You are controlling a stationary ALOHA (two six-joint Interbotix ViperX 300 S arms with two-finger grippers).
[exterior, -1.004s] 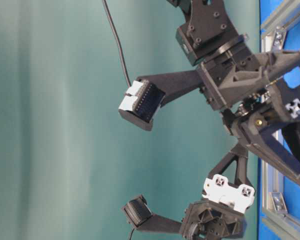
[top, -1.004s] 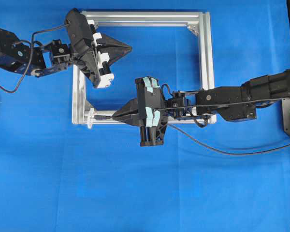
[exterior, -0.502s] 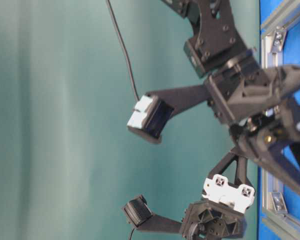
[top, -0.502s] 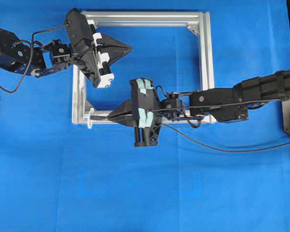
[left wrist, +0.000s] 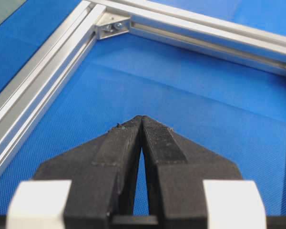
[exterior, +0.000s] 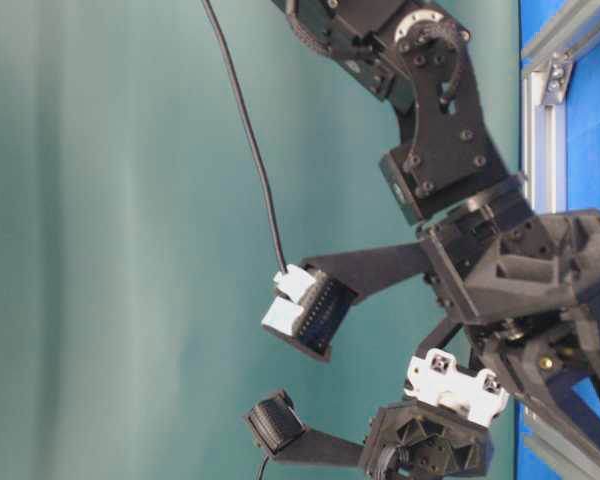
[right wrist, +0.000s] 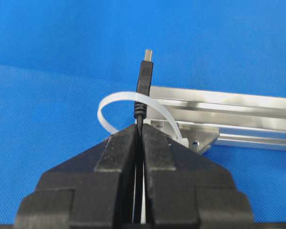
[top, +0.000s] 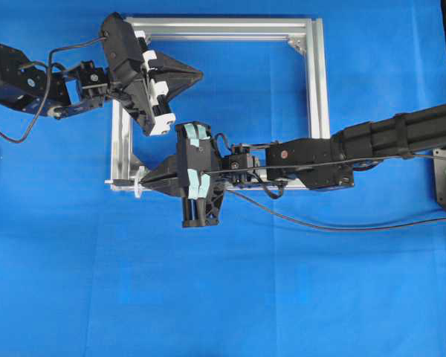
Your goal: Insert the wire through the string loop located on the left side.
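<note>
Take the silver frame [top: 318,89] on the blue table [top: 223,297] as your landmark. Your right gripper [top: 143,181] sits at the frame's lower left corner, its jaws clamped on the wire [right wrist: 143,90]. In your right wrist view the wire's plug tip stands out just past the fingertips [right wrist: 126,138] and crosses the white band of the string loop [right wrist: 115,98]; the loop arches up from the corner bracket [right wrist: 200,138] of the frame. From overhead, the loop shows as a small white spot right at that corner, with the plug poking out beyond the frame's left rail. The rest of the wire trails away below the frame's bottom rail. Your left gripper [top: 199,74] hovers inside the frame near its upper left corner, jaws pressed together on nothing.
</note>
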